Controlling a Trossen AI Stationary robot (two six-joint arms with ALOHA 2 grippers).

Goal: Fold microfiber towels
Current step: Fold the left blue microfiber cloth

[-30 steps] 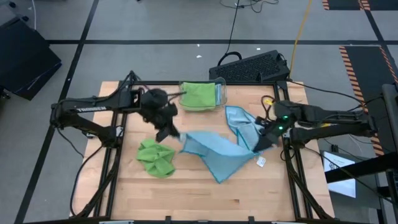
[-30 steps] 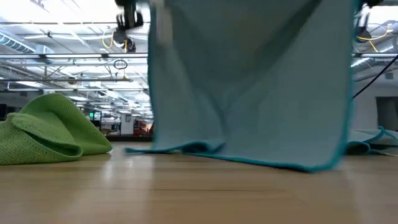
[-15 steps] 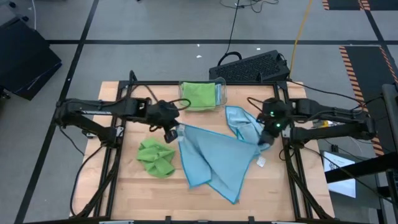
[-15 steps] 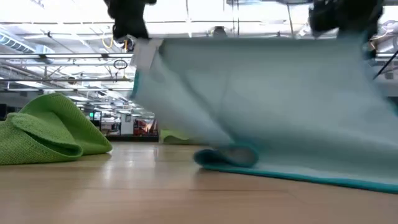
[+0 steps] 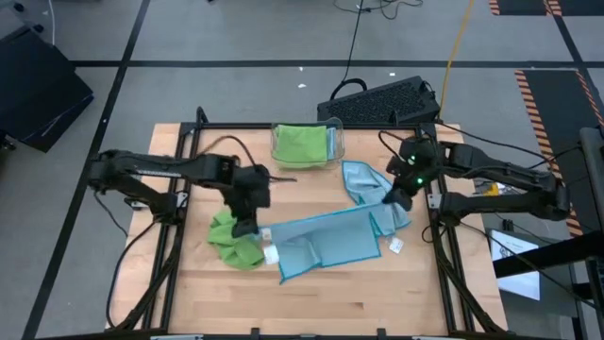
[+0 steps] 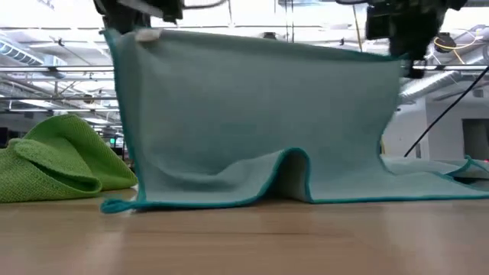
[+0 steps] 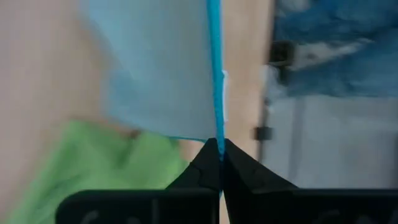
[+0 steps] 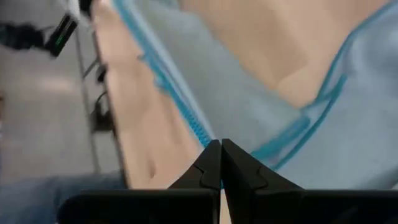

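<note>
Green and blue towels apparently fill the clear bin [image 5: 332,151]; both fingers pinch the blue towel [image 5: 321,241].

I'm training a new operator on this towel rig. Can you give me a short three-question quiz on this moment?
1. True or false: both grippers are shut on the same light blue towel.
2. Where does the crumpled green towel lie? A) in the clear bin B) on the table beside the left gripper C) under the right gripper
3. What colours are the towels in the clear bin?

Key: 1 true; 2 B; 3 green and blue.
</note>
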